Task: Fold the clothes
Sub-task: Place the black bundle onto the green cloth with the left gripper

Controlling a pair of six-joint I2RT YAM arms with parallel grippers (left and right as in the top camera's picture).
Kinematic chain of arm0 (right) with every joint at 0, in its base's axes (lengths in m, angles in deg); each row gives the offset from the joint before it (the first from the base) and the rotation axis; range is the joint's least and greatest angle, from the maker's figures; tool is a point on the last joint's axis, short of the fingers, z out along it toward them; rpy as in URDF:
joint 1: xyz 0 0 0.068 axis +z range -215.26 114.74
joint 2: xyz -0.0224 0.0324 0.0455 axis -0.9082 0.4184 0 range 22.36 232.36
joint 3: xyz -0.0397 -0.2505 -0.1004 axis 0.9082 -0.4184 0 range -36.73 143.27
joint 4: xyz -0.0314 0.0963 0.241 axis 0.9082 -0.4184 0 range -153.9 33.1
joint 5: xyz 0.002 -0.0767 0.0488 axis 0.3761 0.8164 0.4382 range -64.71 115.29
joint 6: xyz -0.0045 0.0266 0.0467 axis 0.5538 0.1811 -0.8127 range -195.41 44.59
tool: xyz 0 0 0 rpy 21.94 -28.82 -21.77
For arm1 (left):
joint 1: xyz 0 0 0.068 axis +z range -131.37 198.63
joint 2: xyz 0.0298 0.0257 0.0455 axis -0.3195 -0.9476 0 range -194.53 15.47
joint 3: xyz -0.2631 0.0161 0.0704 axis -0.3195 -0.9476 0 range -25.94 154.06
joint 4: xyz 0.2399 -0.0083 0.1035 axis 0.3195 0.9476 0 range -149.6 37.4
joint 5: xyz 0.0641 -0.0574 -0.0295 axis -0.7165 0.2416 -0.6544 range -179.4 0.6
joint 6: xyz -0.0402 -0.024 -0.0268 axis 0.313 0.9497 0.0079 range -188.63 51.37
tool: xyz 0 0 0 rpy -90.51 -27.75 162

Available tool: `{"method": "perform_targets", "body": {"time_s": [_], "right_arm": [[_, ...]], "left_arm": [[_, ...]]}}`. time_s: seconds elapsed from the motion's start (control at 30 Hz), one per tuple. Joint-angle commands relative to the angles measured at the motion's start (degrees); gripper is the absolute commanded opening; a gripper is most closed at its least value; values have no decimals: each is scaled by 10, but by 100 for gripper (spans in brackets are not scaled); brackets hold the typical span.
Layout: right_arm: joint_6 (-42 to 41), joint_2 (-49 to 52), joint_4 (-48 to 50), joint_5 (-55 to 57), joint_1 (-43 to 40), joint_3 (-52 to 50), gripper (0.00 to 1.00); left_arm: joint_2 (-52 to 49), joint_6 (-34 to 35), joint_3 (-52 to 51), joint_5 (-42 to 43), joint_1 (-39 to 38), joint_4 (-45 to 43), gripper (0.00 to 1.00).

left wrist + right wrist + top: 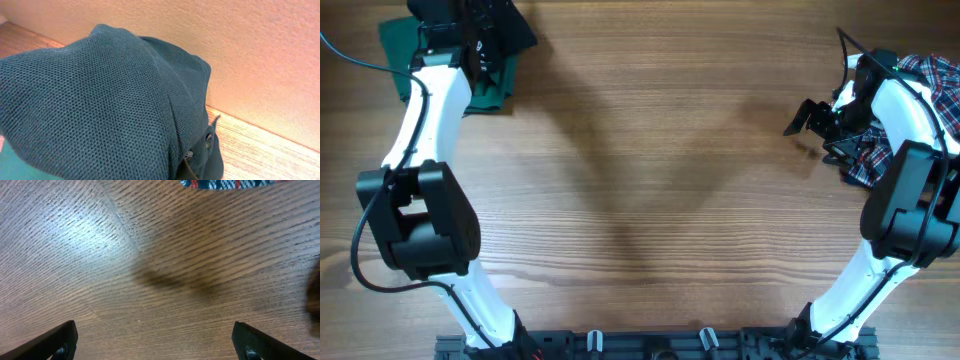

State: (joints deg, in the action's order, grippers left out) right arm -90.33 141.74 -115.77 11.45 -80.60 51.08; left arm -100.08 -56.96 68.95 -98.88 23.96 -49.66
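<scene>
- Currently the plain black short-sleeved polo shirt of soft knit fabric (pixel 506 24) is held up bunched above the far left corner of the wooden bench (pixel 650 180), partly over a solid green garment (pixel 402 52).
- Left hand (pixel 470 40) is clenched, buried in the black cloth; the cloth is pinched.
- Left wrist view: dark knit weave covers the left and middle of the picture, with two small buttons (pixel 209 138) at the lower right edge of the fold and a sliver of green at the bottom left.
- Right hand (pixel 800 118) is released, jaws wide apart, over bare wood and grasping nothing.
- Red-white-blue plaid shirt (pixel 932 82) is heaped at the right edge, beside the right arm and well apart from the polo.
</scene>
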Motion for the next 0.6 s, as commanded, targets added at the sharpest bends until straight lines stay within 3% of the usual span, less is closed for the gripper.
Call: {"method": "perform_targets", "body": {"time_s": [0.0, 0.3, 0.57], "right_arm": [[0, 12, -3, 9, -1, 9, 100], [-1, 12, -9, 9, -1, 10, 100], [-3, 12, -16, 6, -1, 10, 100]], "left_arm": [[23, -10, 12, 11, 1, -10, 4], [19, -36, 35, 16, 30, -11, 5], [-6, -36, 35, 138, 104, -1, 6]]}}
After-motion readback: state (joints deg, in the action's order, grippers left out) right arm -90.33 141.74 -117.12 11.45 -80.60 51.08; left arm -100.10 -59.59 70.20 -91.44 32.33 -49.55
